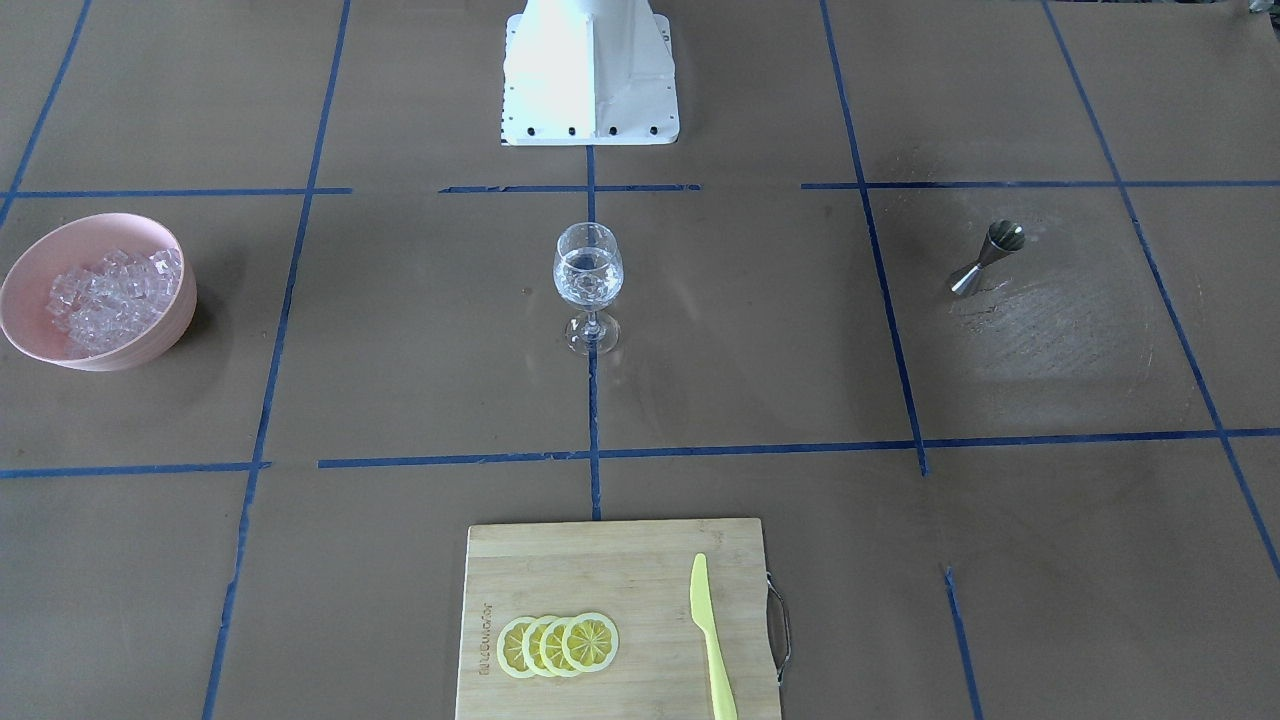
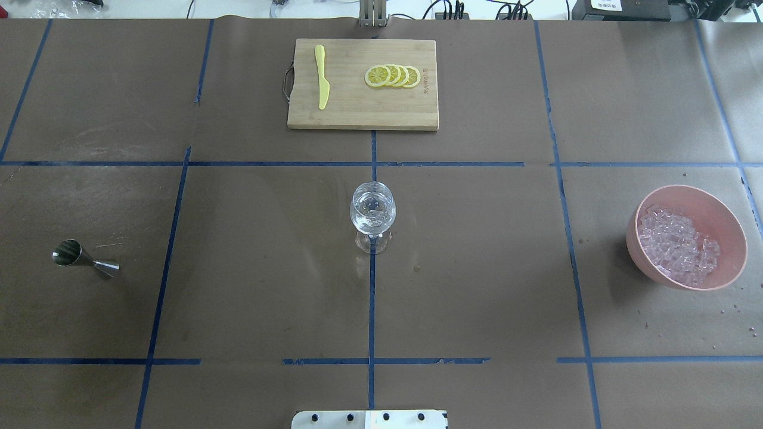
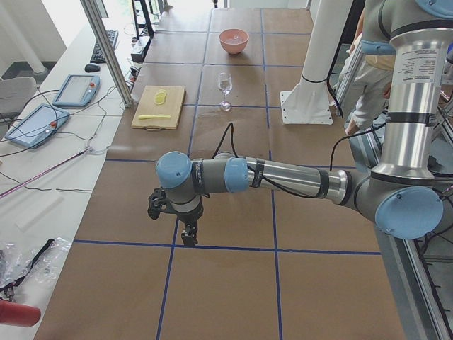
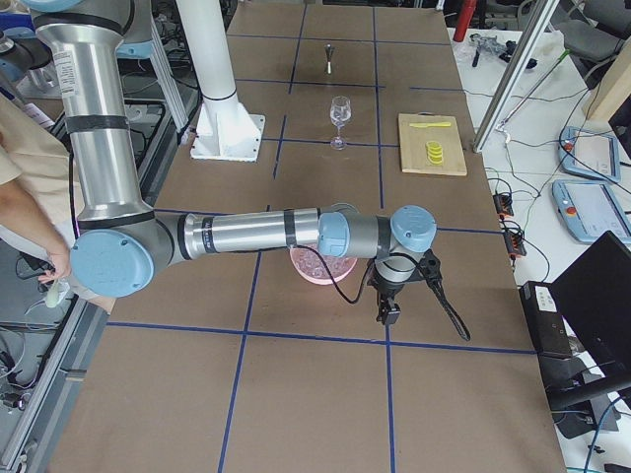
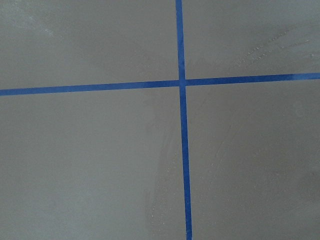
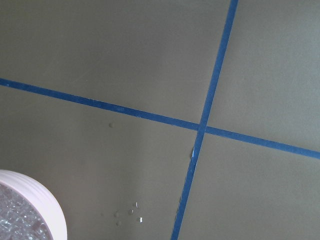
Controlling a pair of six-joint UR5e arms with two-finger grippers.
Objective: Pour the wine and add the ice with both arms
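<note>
Evidently staged for 2-arm work: ice (image 2: 676,244) heaped in pink bowl (image 2: 730,229) on right arm's side, jigger (image 2: 74,255) on left's, glass (image 2: 373,213) centred btw them, while left gripper (image 3: 188,237) & right gripper (image 4: 387,315) hang above table (image 2: 238,286), open/shut can't tell.

Blue tape lines (image 6: 200,127) are crossing on the brown table (image 6: 100,50). Pink bowl (image 6: 42,197) is poking in at the bottom-left corner, holding ice (image 6: 12,220). Small clear bits (image 6: 131,211) are lying near it.

Brown counter (image 2: 238,286) gridded with blue tape (image 2: 372,298), pink bowl (image 2: 718,208) of clear ice (image 2: 676,247), yellow lemon slices (image 2: 393,75), lime-yellow knife (image 2: 322,80), pale bamboo cutting board (image 2: 357,114), silver jigger (image 2: 83,257)
</note>
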